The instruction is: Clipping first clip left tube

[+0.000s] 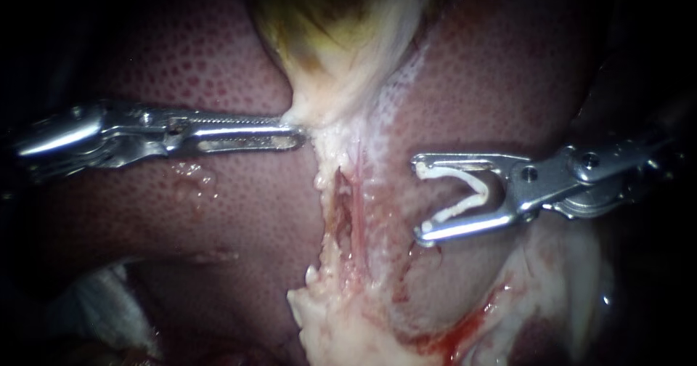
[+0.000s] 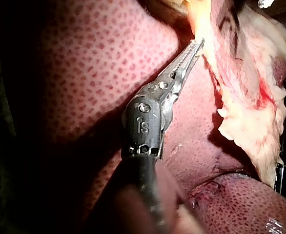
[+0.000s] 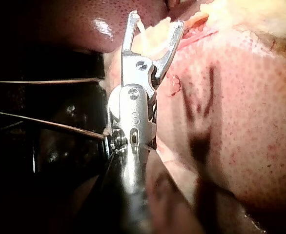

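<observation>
Endoscope view: the left instrument [image 1: 299,138], entering horizontally from the left, had its jaws closed at the tips on the pale lower end of the gallbladder [image 1: 341,39]. The right instrument [image 1: 420,200] came in from the right with its jaws spread wide, each jaw seating one leg of an open white clip [image 1: 479,189] whose mouth faced the central tissue. Between the two tips a pale-pink band descended from the gallbladder, divided by a dark lengthwise slit. The left tube [image 1: 324,195] formed the pale strand on the slit's left side, just below the left instrument's tips and apart from the clip, which touched neither strand. Mottled red-brown liver [image 1: 218,221] lay behind on both sides. Ragged whitish fat [image 1: 341,330] hung below the band, with a blood streak [image 1: 465,326] to its right. Right wrist view showed the spread jaws with the clip seated between them; left wrist view showed the closed jaws meeting pale tissue.
</observation>
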